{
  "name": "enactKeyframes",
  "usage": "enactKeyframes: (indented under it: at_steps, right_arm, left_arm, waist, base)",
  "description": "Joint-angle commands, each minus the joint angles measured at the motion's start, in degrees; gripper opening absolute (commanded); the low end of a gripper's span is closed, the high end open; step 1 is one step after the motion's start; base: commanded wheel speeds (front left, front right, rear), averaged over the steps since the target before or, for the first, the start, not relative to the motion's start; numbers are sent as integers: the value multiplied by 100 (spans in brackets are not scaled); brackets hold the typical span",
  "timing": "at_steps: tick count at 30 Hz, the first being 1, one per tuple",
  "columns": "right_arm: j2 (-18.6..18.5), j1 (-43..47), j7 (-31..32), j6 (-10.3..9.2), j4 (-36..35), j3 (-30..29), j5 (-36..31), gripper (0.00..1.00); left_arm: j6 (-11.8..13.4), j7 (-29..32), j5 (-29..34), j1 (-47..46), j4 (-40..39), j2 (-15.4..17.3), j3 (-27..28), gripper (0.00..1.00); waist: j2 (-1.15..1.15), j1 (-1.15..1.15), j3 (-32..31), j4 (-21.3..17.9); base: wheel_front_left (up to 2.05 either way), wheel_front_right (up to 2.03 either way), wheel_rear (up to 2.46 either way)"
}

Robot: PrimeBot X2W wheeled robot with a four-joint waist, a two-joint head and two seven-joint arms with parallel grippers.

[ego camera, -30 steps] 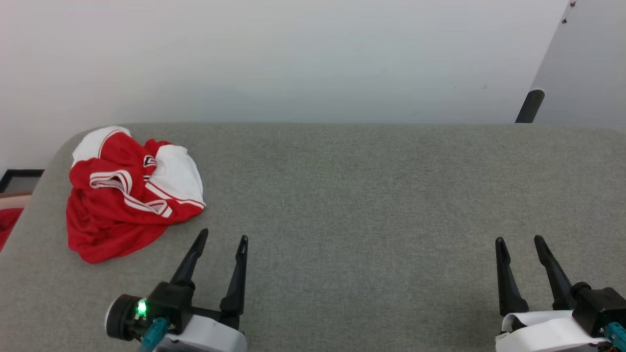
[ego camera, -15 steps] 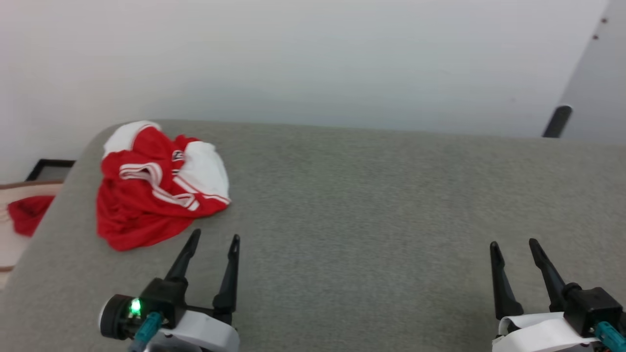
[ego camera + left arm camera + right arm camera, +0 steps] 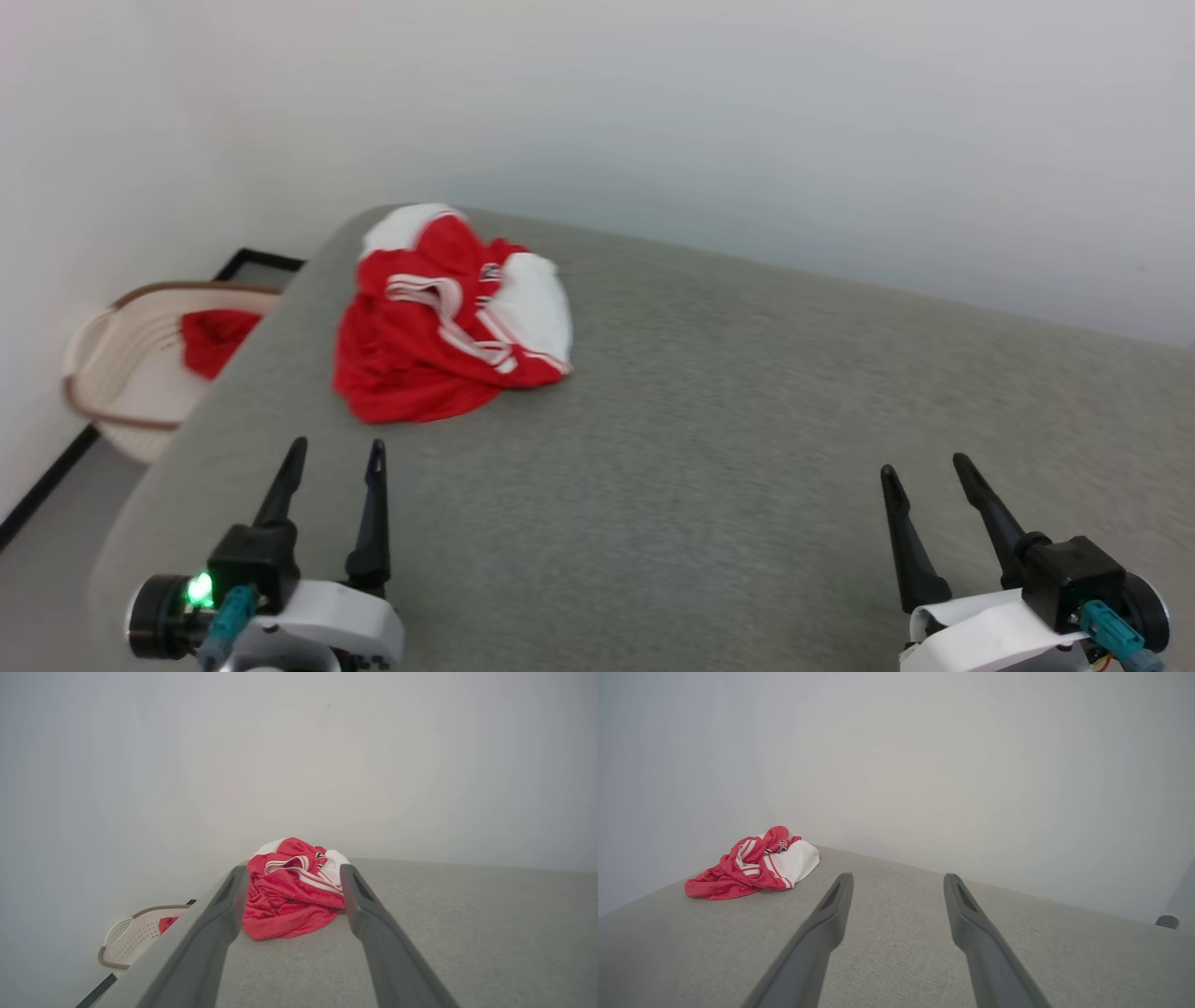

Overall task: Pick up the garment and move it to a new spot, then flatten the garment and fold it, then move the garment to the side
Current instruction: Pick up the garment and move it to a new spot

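Turning left has brought the crumpled red-and-white jersey (image 3: 439, 336) ahead of my left jaws; both jaws gape empty, ready to grasp.

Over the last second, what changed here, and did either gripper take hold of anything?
The head camera swung toward the robot's left, so the picture shifted; nothing on the table moved. A pale basket holding a red cloth came into sight on the floor. The garment stayed crumpled near the table's far left corner, and the left gripper and right gripper stayed open and empty.
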Motion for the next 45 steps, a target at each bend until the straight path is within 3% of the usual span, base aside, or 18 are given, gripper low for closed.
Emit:
enactKeyframes:
  at_steps: [1, 7, 12, 20, 26, 32, 40, 45]
  right_arm:
    - [10, -56, 20, 4, 22, 61, -33, 100]
    - [14, -100, 19, 4, 81, 171, 26, 100]
    - [13, -177, -3, 3, 147, 239, 38, 100]
    - [-14, -295, 85, 3, 90, 306, 5, 100]
    - [-159, -566, 154, 3, -84, 315, 0, 100]
    - [-288, -911, 126, 3, -237, 340, 16, 100]
    - [-310, -1355, 10, 3, -333, 438, 66, 100]
    - [-321, -1625, -69, 3, -367, 557, 91, 100]
  left_arm:
    - [49, 2, -44, -35, 45, 26, 61, 100]
    - [65, 3, -42, -20, 69, 38, 109, 100]
    - [34, 3, -118, -52, 82, 24, 151, 100]
    - [-226, 340, -664, -552, 326, 171, 156, 100]
    - [-319, 1219, -1339, -1386, -8, 660, 220, 100]
    - [-339, 2468, -2122, -2380, -242, 1407, 279, 100]
    - [-345, 4083, -3022, -3286, -30, 2155, 369, 100]
    - [-240, 5148, -3217, -3748, 298, 2506, 281, 100]
  waist:
    - [0, 0, -99, 544]
    - [0, 0, -100, 986]
    - [0, 0, -28, 1072]
    - [0, 0, 313, 659]
    - [0, 0, 959, 15]
    - [0, 0, 1733, -644]
    - [0, 0, 2600, -1351]
    - [0, 0, 3156, -1735]
  base:
    - [0, 0, 0]
    - [0, 0, 0]
    - [0, 0, 0]
    - [0, 0, 0]
    - [0, 0, 0]
    - [0, 0, 0]
    - [0, 0, 0]
    - [0, 0, 0]
